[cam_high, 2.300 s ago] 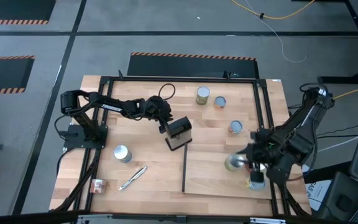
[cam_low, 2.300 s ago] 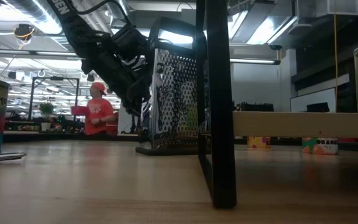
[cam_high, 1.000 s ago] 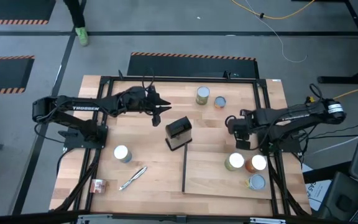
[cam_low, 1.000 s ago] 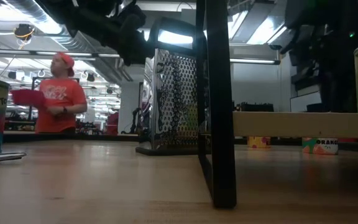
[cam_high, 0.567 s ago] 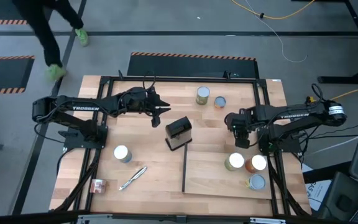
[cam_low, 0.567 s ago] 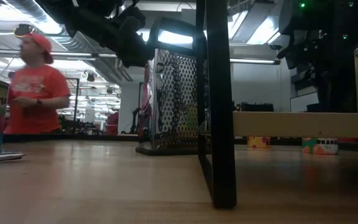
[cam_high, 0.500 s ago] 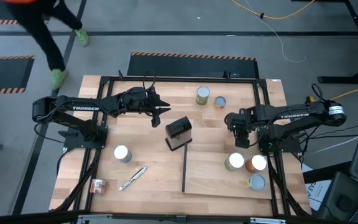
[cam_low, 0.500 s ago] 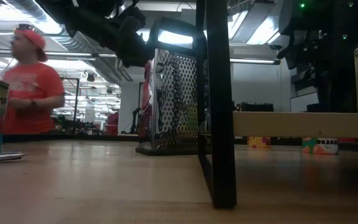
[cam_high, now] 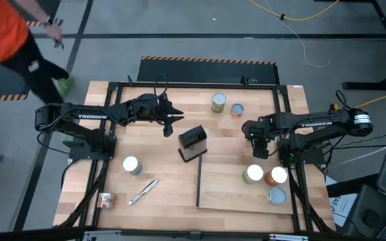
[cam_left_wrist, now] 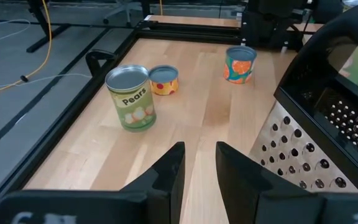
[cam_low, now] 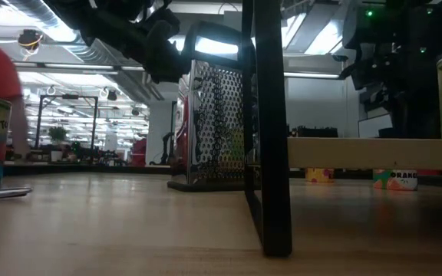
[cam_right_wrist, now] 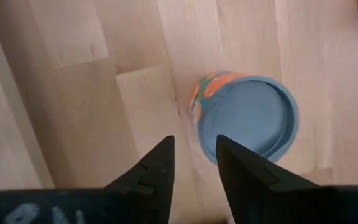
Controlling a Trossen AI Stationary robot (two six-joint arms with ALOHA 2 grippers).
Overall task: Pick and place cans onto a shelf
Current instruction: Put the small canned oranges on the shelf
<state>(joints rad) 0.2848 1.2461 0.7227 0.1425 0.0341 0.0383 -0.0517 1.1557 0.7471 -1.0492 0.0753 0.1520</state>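
A grey workshop floor with hazard-striped mats surrounds the slatted wooden table (cam_high: 159, 167), and a person in an orange shirt (cam_high: 5, 30) is walking past its far left corner. On the table's right front part lies the pale shelf (cam_high: 226, 187), black bar along its left edge, with three cans on it: a yellowish-topped one (cam_high: 252, 174) touching a white-topped one (cam_high: 278, 175), and a silver-blue one (cam_high: 276, 195) just in front of them. A Pears can (cam_left_wrist: 131, 98) and a short yellow-labelled can (cam_left_wrist: 163, 80) stand side by side near the table's far edge. The right gripper (cam_right_wrist: 192, 158) hangs directly over an orange-labelled can with a blue top (cam_right_wrist: 246, 117), fingers parted a little and clear of it, holding nothing. The left gripper (cam_left_wrist: 198, 163) hovers above the table beside the black box grater (cam_high: 192, 144), fingers likewise slightly apart and empty. Another white-topped can (cam_high: 131, 165) stands alone on the left, well apart from the shelf, near a silver pen-like tool (cam_high: 143, 191).
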